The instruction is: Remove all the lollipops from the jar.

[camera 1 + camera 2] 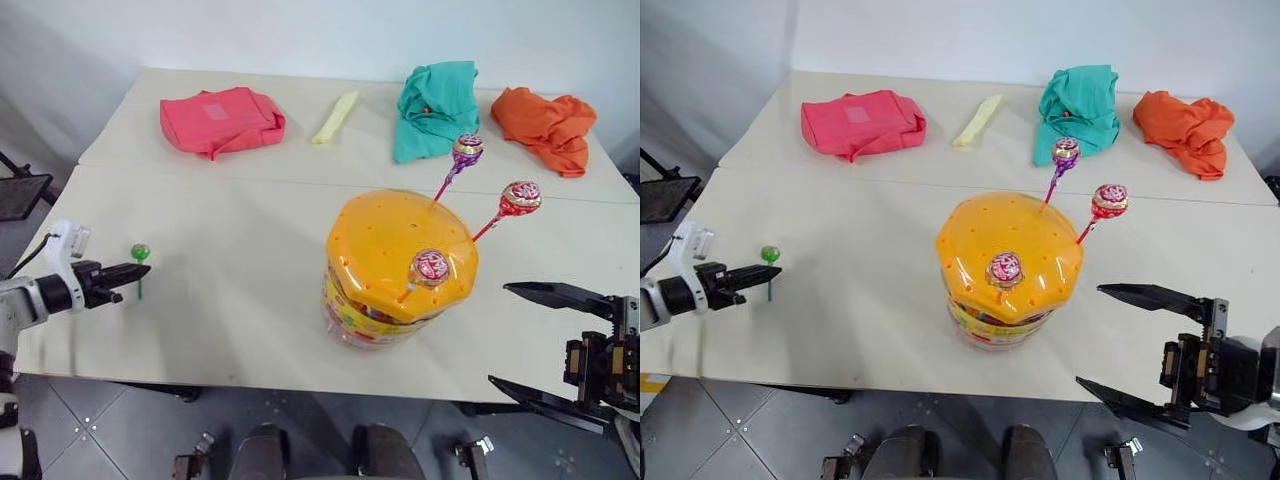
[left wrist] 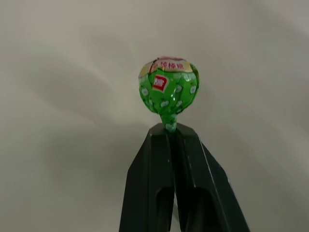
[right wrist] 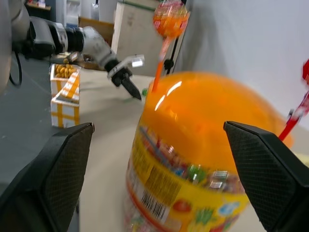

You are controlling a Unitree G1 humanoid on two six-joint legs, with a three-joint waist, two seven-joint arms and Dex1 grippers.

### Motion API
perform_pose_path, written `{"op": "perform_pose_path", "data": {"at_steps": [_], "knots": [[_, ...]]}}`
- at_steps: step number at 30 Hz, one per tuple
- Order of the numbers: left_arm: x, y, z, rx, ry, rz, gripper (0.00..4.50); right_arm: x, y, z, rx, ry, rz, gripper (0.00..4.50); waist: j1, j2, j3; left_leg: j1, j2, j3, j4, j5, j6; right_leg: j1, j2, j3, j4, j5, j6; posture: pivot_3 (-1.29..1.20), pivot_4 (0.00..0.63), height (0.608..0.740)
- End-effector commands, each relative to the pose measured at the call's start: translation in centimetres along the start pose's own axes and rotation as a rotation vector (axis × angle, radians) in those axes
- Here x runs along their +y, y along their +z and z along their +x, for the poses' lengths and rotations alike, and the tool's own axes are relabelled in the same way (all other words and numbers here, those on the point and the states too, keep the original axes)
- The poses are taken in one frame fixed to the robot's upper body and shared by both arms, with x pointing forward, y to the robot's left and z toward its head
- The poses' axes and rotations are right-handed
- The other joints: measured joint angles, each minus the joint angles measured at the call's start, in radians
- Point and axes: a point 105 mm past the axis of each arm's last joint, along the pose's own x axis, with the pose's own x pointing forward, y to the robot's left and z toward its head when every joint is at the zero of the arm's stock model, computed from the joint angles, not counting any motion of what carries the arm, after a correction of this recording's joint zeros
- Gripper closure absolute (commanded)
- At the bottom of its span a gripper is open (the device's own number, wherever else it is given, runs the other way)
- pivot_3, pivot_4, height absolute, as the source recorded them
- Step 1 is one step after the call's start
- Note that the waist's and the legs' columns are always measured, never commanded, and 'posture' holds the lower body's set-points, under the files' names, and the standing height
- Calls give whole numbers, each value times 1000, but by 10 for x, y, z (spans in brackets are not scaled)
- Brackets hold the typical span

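At the far left, the left gripper [image 1: 138, 270] reached in over the near-left part of the white table [image 1: 230, 300], its two black fingers pinched together on the stick of a green lollipop [image 1: 140, 253]. The wrist view showed the green wrapped head [image 2: 168, 90] standing just above the closed fingertips [image 2: 166, 133], upright. Whether the lower end of the stick touched the table could not be made out from the head views.

Along the back of the table lay a folded red cloth [image 1: 222, 120], then a pale yellow strip [image 1: 335, 118], a teal cloth [image 1: 437, 106] and an orange cloth [image 1: 545, 126], each apart from the next.

Right of centre and near the front edge stood the jar [image 1: 398, 270], a clear tub with a domed orange lid dotted with holes, sweets showing through its side. Three lollipops were stuck in the lid: a red one [image 1: 431, 267] on the near side, a purple one [image 1: 466, 151] rising at the back, and a red one [image 1: 520, 197] leaning out to the right.

At the far right, the right gripper [image 1: 535, 340] was held just beside the jar, its fingers spread wide apart and holding nothing. In its wrist view the jar [image 3: 193, 159] sat between the two fingers without touching them.
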Motion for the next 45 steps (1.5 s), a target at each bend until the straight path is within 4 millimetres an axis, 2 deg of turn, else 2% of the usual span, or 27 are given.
{"op": "perform_pose_path", "data": {"at_steps": [1, 4, 6, 8, 10, 12, 14, 15, 16, 19, 20, 21, 23, 26, 28, 32, 34, 39, 45], "knots": [[13, -30, -5, 105, 97, -36, 3966, 1, -4, -4, 19, 20, -16, 0, -6, 2, -1, 1, 0, 0, 0, 0, 0, 1, 1, 0, 0, 0, 0, 0, 150, 740], [18, -20, -11, 63, 113, -7, 3248, -2, -6, -8, 25, 13, -21, 0, -16, 11, -7, 2, 0, 1, 0, 0, 0, 1, 2, 1, 0, 0, 0, 0, 150, 740], [24, -8, -18, 12, 133, 34, 2684, -4, -7, -10, 23, -6, -25, 0, -20, 13, -8, 4, -1, 2, -1, 0, 0, 1, 2, 1, 1, 0, 0, 0, 150, 740], [18, 12, -26, -53, 76, 115, 2200, -8, -5, -14, 12, -42, -28, 0, -22, 13, -8, 4, 0, 3, -2, 0, -1, 0, 2, 2, 1, 0, -1, 0, 150, 740], [8, 31, -36, -98, 4, 221, 2200, -11, -3, -17, 0, -80, -25, 0, -22, 10, -8, 2, 0, 4, -2, 0, -1, -3, 2, 2, 4, -1, -1, 0, 150, 740], [-28, 53, -48, -182, -241, 369, 2200, -13, 3, -21, -20, -126, -25, 0, -20, 6, -7, -2, 0, 5, -1, 0, -1, -8, 2, 2, 7, -1, -1, 0, 150, 740], [-56, 74, -54, -254, -398, 472, 2200, -14, 10, -23, -52, -158, -27, 0, -11, 6, -7, -2, 0, 5, -1, 0, -1, -8, 1, 2, 6, -1, -1, 0, 150, 740], [-72, 84, -52, -282, -470, 525, 2200, -14, 13, -25, -55, -170, -29, 0, -5, 6, -7, -2, -1, 6, -1, 0, -1, -7, 1, 1, 6, 0, -1, 0, 150, 740], [-96, 95, -47, -306, -586, 579, 2200, -12, 15, -25, -55, -176, -30, 0, 7, 6, -7, -3, -1, 6, 0, -1, -1, -7, 1, 1, 6, 0, -1, 0, 150, 740], [-146, 106, -39, -314, -836, 655, 2200, -8, 17, -24, -50, -181, -26, 0, 13, 6, -7, -5, -2, 7, 4, -1, -1, -5, 1, 0, 7, 0, -1, 0, 150, 740], [-177, 110, -35, -325, -983, 702, 2200, -6, 16, -24, -41, -180, -26, 0, 12, 6, -7, -4, -2, 8, 4, -1, -1, -4, 1, 0, 6, 0, -1, 0, 150, 740], [-204, 112, -33, -330, -1118, 749, 2200, -5, 16, -24, -35, -184, -29, 0, 14, 7, -7, -4, -2, 8, 4, -1, -1, -4, 1, 0, 6, 0, -1, 0, 150, 740], [-238, 112, -32, -331, -1290, 802, 2200, -5, 17, -24, -32, -195, -40, 0, 10, 6, -7, -4, -2, 7, 6, -1, -1, -2, 2, 0, 6, 0, 0, 0, 150, 740], [-269, 106, -24, -329, -1443, 854, 2200, -5, 23, -25, -31, -221, -66, 0, -5, 7, -7, -2, -1, 5, 5, -1, -1, -3, 3, 2, 5, 0, 0, 0, 150, 740], [-281, 104, -17, -335, -1477, 874, 2200, -3, 26, -26, -26, -231, -76, 0, -8, 9, -7, -2, -1, 3, 5, -1, -1, -3, 4, 3, 5, 0, 0, 0, 150, 740], [-319, 96, -2, -285, -1593, 868, 2200, 13, 34, -24, 7, -248, -84, 0, 4, 9, -7, -3, -1, 0, 5, -1, -1, -4, 5, 5, 5, 0, 0, 0, 150, 740], [-328, 93, 9, -252, -1554, 891, 2200, 16, 33, -27, 30, -269, -82, 0, 8, 9, -7, -4, -2, -1, 6, -1, -1, -3, 5, 5, 4, 0, 0, 0, 150, 740], [-350, 89, 11, -266, -1596, 911, 2200, 19, 32, -27, 51, -309, -93, 0, 7, 9, -7, -2, -2, -1, 6, -1, 0, 1, 6, 7, -2, 0, 0, 0, 150, 740], [-361, 91, 20, -266, -1542, 932, 2200, 19, 32, -24, 55, -325, -98, 0, 7, 9, -7, -2, -2, -2, 6, -1, 0, 2, 6, 7, -3, 0, 0, 0, 150, 740]]}}
